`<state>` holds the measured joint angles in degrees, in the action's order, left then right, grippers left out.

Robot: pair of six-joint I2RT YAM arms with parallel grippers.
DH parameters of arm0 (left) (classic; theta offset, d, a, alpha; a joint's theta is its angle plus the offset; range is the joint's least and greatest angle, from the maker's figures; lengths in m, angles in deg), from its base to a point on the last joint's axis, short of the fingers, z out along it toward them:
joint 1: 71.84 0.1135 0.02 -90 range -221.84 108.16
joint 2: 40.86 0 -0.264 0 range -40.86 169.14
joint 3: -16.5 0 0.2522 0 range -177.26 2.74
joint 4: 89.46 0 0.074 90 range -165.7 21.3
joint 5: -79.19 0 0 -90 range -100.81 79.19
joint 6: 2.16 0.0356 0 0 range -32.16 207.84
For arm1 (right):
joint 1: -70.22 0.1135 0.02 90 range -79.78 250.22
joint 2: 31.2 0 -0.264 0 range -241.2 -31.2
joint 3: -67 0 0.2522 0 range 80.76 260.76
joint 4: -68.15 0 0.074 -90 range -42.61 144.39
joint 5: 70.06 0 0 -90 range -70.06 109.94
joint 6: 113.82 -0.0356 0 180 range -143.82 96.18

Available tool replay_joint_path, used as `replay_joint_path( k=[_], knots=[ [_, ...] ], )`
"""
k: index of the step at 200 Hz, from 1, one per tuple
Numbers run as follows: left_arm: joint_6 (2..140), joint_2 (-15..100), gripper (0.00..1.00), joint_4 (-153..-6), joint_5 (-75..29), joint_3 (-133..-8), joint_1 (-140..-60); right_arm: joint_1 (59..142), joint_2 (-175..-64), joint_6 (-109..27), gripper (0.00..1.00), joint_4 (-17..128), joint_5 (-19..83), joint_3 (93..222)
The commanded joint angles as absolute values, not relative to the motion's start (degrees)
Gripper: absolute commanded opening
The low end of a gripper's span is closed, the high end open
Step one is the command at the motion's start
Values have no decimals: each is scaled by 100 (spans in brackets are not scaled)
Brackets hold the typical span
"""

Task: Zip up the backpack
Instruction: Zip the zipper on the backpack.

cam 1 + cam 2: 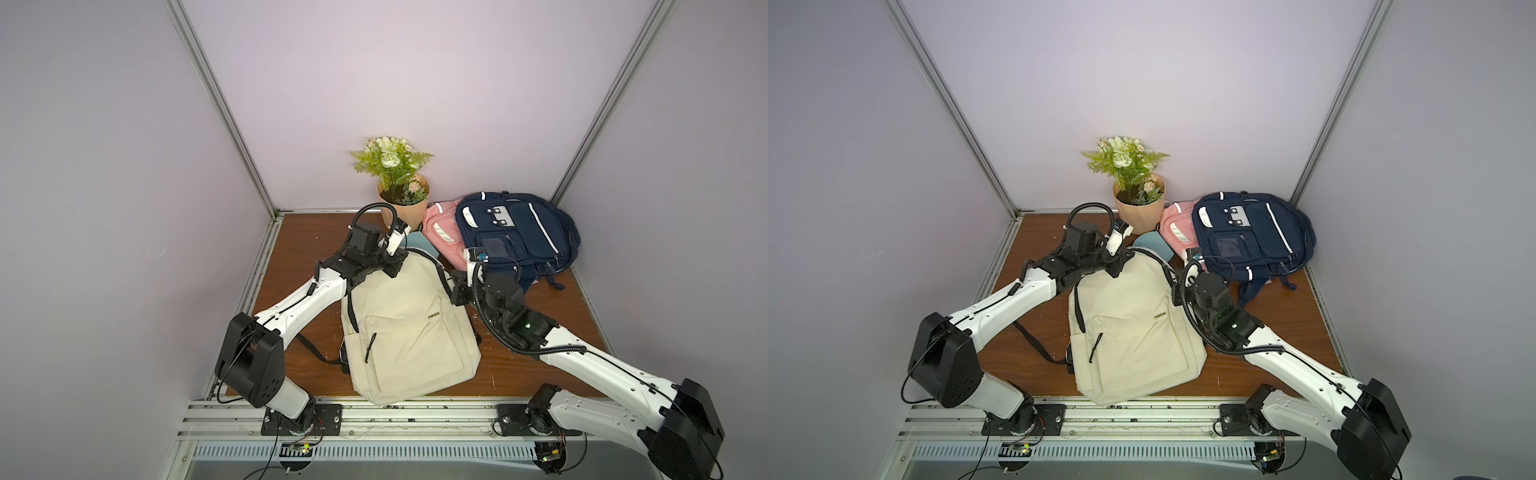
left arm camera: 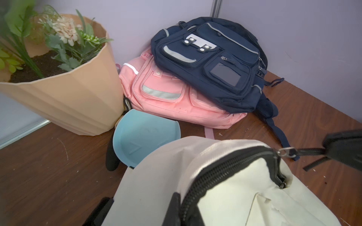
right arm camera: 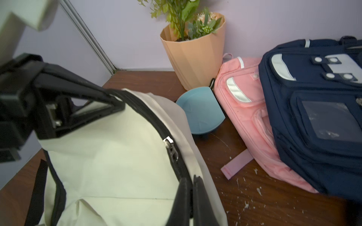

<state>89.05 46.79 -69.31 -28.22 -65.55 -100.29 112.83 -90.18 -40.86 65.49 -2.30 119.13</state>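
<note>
Two robot arms met at one cream backpack (image 1: 407, 324), which lay flat near the front edge of the wooden surface (image 1: 299, 237). The left pincer (image 1: 392, 272) was clamped narrow on the bag's top left rim beside the zip, likely anchoring the fabric so the zip could run taut. At the back edge stood a peach flowerpot (image 1: 405, 212) holding soil and artificial flowers. An empty blue bowl (image 2: 141, 137) sat between the pot and the bag's top. The right pincer (image 1: 455, 286) was closed on the black zipper pull (image 2: 309, 151), whose strap stretched tight from the metal slider (image 2: 286, 152) at the bag's top right. In the back right corner, a navy backpack (image 1: 515, 232) lay on a pink backpack (image 1: 442, 237), apparently stored aside.
</note>
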Motion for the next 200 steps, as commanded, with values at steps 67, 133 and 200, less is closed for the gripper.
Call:
replay_joint_path(
  k=[67, 133, 200],
  knots=[
    [8595, 5348, 2, -6794, -1948, -7822, -9826, 11421, -8172, -5125, 0, 6209, -197, 10466],
    [7615, 5566, 61, -6177, -1318, -8476, -10111, 11470, -8494, -5327, 0, 6365, -303, 10631],
    [4853, 3211, 94, -5371, 118, -5172, -10128, 11473, -9027, -5590, 0, 6380, -579, 10774]
  ],
)
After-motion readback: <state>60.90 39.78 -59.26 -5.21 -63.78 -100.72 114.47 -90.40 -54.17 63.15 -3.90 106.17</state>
